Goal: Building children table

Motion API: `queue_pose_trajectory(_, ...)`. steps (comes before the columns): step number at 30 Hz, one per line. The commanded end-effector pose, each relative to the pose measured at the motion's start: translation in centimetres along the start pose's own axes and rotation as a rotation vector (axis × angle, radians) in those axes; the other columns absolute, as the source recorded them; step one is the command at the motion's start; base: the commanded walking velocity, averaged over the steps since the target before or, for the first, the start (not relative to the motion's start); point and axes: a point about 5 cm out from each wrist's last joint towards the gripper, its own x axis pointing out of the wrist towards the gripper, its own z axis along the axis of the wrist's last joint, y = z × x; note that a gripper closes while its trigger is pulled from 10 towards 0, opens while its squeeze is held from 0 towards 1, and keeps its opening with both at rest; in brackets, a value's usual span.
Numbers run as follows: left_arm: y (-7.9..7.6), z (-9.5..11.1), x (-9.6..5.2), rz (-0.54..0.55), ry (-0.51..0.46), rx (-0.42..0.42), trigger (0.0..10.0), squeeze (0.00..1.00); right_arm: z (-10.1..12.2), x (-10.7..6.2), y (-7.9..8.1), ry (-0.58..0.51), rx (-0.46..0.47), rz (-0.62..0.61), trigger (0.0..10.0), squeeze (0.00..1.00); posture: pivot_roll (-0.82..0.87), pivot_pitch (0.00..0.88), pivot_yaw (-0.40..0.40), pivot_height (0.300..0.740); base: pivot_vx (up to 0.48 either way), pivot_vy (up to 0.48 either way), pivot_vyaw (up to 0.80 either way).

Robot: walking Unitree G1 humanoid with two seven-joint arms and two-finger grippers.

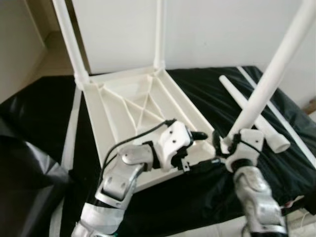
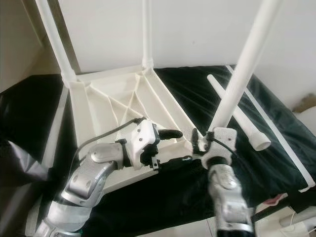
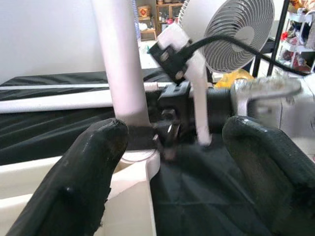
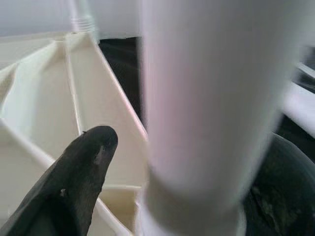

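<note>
A white plastic tabletop [image 1: 118, 94] lies upside down on a black cloth. Two white legs stand in its far corners, one on the left [image 1: 69, 39] and one in the middle [image 1: 159, 34]. My right gripper [image 1: 227, 143] is open around a third leg [image 1: 271, 74] near its lower end. That leg leans to the right, and its foot rests at the tabletop's near right corner [image 3: 140, 155]. My left gripper [image 1: 207, 148] is open just left of that corner, with nothing between its fingers [image 3: 88, 167]. A fourth leg [image 1: 252, 111] lies loose on the cloth to the right.
The black cloth [image 1: 39, 113] covers the work surface. A thin white strip [image 1: 281, 118] lies along its right side past the loose leg. A white wall stands behind. A fan [image 3: 241, 29] and shelves show beyond the surface in the left wrist view.
</note>
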Motion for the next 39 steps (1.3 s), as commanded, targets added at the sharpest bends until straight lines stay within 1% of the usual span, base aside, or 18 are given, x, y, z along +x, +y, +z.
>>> queue_pose_trajectory(1, 0.4, 0.2, 0.0, 0.095, 0.001, -0.001, 10.0, 0.00, 0.3, -0.2, -0.2, -0.026, -0.007, 0.036, 10.0, 0.95, -0.04, 0.007, -0.050, 0.740, 0.000, 0.000, 0.00)
queue_pose_trajectory(2, 0.4, 0.2, 0.0, 0.095, 0.002, -0.003, 10.0, 0.00, 0.4, -0.2, -0.3, -0.039, -0.032, 0.048, 10.0, 0.95, -0.04, 0.007, -0.050, 0.740, 0.000, 0.000, 0.00)
queue_pose_trajectory(3, 0.4, 0.1, -0.1, 0.096, 0.005, -0.003, 10.0, 0.00, 0.4, -0.2, -0.5, -0.041, -0.038, 0.064, 10.0, 0.00, -0.04, 0.010, -0.053, 0.740, 0.000, 0.000, 0.00)
queue_pose_trajectory(4, 0.4, 0.1, -0.1, 0.096, 0.005, -0.003, 10.0, 0.00, 0.4, -0.2, -0.5, -0.041, -0.038, 0.064, 10.0, 0.00, -0.04, 0.010, -0.053, 0.740, 0.000, 0.000, 0.00)
queue_pose_trajectory(7, 0.5, 0.0, -0.1, 0.099, 0.017, -0.003, 10.0, 0.00, 0.3, -0.2, -1.3, -0.043, -0.072, 0.141, 10.0, 0.00, -0.04, 0.014, -0.048, 0.740, 0.000, 0.000, 0.00)
queue_pose_trajectory(14, 0.7, 0.0, -0.1, 0.099, 0.020, 0.003, 10.0, 0.00, 0.2, 0.3, -1.8, -0.029, -0.103, 0.246, 10.0, 0.00, -0.05, 0.015, -0.049, 0.740, 0.000, 0.000, 0.00)
queue_pose_trajectory(15, 0.7, 0.1, 0.0, 0.099, 0.019, 0.004, 10.0, 0.00, 0.2, 0.6, -1.8, -0.026, -0.107, 0.276, 10.0, 0.00, -0.05, 0.014, -0.046, 0.740, 0.000, 0.000, 0.00)
queue_pose_trajectory(16, 0.7, 0.1, 0.1, 0.099, 0.016, 0.005, 10.0, 0.00, 0.3, 1.1, -2.0, -0.018, -0.141, 0.304, 10.0, 0.00, -0.05, 0.014, -0.048, 0.740, 0.000, 0.000, 0.00)
queue_pose_trajectory(18, 0.7, 0.1, 0.1, 0.099, 0.016, 0.005, 10.0, 0.00, 0.3, 1.1, -2.0, -0.018, -0.141, 0.304, 10.0, 0.00, -0.05, 0.014, -0.048, 0.740, 0.000, 0.000, 0.00)
queue_pose_trajectory(20, 0.7, 0.2, 0.3, 0.096, 0.012, 0.005, 10.0, 0.00, 0.5, 2.3, -2.5, 0.000, -0.197, 0.355, 10.0, 0.00, -0.05, 0.012, -0.049, 0.740, 0.000, 0.000, 0.00)
queue_pose_trajectory(22, 0.7, 0.2, 0.3, 0.095, 0.014, 0.004, 10.0, 0.00, 0.6, 3.0, -2.7, 0.011, -0.223, 0.384, 10.0, 0.00, -0.05, 0.013, -0.051, 0.740, 0.000, 0.000, 0.00)
queue_pose_trajectory(26, 0.9, 0.1, 0.3, 0.099, 0.024, 0.012, 10.0, 0.00, 0.8, 3.8, -2.5, 0.021, -0.246, 0.461, 10.0, 0.00, -0.04, 0.010, -0.059, 0.740, 0.000, 0.000, 0.00)
queue_pose_trajectory(29, 1.0, 0.2, 0.3, 0.104, 0.021, 0.011, 10.0, 0.00, 0.8, 3.8, -2.3, 0.034, -0.260, 0.507, 10.0, 0.00, -0.04, 0.009, -0.061, 0.740, 0.000, 0.000, 0.00)
queue_pose_trajectory(30, 0.9, 0.3, 0.4, 0.104, 0.020, 0.011, 10.0, 0.00, 0.7, 3.8, -2.3, 0.037, -0.259, 0.517, 6.5, 0.00, -0.04, 0.009, -0.065, 0.740, 0.000, 0.000, 0.00)
queue_pose_trajectory(31, 0.8, 0.2, 0.3, 0.104, 0.020, 0.011, 10.0, 0.00, 0.6, 3.8, -2.3, 0.042, -0.255, 0.525, 2.0, 0.00, -0.04, 0.009, -0.067, 0.740, 0.000, 0.000, 0.00)
queue_pose_trajectory(32, 0.8, 0.2, 0.3, 0.103, 0.020, 0.011, 10.0, 0.00, 0.6, 3.8, -2.3, 0.046, -0.252, 0.529, 2.0, 0.00, -0.04, 0.007, -0.070, 0.740, 0.000, 0.000, 0.00)
queue_pose_trajectory(33, 0.7, 0.2, 0.3, 0.103, 0.020, 0.012, 10.0, 0.00, 0.5, 3.7, -2.4, 0.050, -0.249, 0.537, 0.0, 0.00, -0.04, 0.008, -0.072, 0.740, 0.000, 0.000, 0.00)
queue_pose_trajectory(39, 0.9, 0.0, 0.2, 0.121, 0.024, 0.011, 10.0, 0.00, -1.0, 2.9, -3.0, 0.100, -0.207, 0.549, 0.0, 0.00, -0.04, 0.003, -0.074, 0.740, 0.000, 0.000, 0.00)
